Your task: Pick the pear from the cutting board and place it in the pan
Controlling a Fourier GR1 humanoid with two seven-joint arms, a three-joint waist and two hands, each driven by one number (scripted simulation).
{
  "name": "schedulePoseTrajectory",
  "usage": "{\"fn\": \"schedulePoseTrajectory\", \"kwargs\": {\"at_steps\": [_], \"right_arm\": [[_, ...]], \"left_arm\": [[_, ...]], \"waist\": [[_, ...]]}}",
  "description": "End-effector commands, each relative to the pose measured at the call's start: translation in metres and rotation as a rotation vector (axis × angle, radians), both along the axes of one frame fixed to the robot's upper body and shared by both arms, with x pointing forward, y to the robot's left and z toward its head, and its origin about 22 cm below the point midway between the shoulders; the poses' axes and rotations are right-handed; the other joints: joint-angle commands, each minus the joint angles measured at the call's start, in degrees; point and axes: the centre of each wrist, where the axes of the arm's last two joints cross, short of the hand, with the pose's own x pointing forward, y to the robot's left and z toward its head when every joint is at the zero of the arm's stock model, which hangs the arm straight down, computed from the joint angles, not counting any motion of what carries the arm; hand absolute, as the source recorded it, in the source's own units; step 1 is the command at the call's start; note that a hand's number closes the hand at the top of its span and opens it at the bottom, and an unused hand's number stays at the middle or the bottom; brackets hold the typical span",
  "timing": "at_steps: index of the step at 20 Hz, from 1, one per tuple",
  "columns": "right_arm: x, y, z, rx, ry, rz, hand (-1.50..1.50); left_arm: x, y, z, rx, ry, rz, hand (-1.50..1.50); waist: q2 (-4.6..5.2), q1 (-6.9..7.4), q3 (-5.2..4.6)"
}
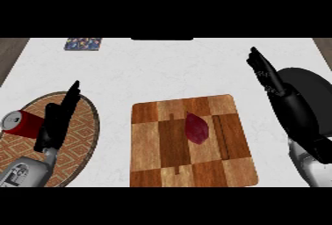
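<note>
Reach left with right hand [283, 97], nearer than left hand [57, 119], for pear [196, 128] lying lengthwise near-to-far on board [156, 147]. Holding nothing in either; fingers straight, released.

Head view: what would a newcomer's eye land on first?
The dark red pear lying at the middle of the checkered cutting board. Then the open right robot hand by the black pan at right, and the open left robot hand beside a red can at left.

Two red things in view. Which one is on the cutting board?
The dark red pear, at the cutting board's middle. The brighter red can sits on the round woven mat at the left, by the left hand.
</note>
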Motion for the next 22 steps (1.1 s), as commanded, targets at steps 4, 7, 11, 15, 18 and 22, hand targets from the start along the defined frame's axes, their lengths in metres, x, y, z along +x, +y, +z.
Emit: {"fn": "schedulePoseTrajectory", "kwargs": {"at_steps": [4, 7, 11, 15, 18, 22], "right_arm": [[0.029, 0.030, -0.018, 0.394, 0.193, 0.318, 1.50], [0.054, -0.004, -0.026, 0.188, 0.352, 0.326, 1.50], [0.057, -0.059, -0.075, 0.254, 0.258, 0.318, 1.50], [0.056, -0.115, -0.081, 0.114, 0.307, 0.294, -1.50], [0.075, -0.112, -0.069, -0.014, 0.229, 0.353, -1.50], [0.105, -0.106, -0.037, -0.068, 0.150, 0.386, -1.50]], "left_arm": [[0.018, -0.019, 0.034, -0.153, -0.139, -0.046, 0.00], [0.019, -0.044, 0.039, -0.300, -0.177, -0.069, 0.00], [0.019, -0.025, 0.039, -0.326, -0.159, -0.023, 0.00], [0.012, -0.013, 0.041, -0.327, -0.145, -0.030, 0.00], [0.012, -0.025, 0.039, -0.333, -0.152, -0.031, 0.00], [0.007, -0.020, 0.034, -0.322, -0.152, -0.025, 0.00]], "waist": [[-0.33, 4.55, 0.67], [-0.26, 5.04, 0.39], [-1.13, 2.28, 0.50], [-1.46, 2.16, 0.49], [-1.19, 2.88, 0.55], [-1.30, 2.77, 0.48]]}}
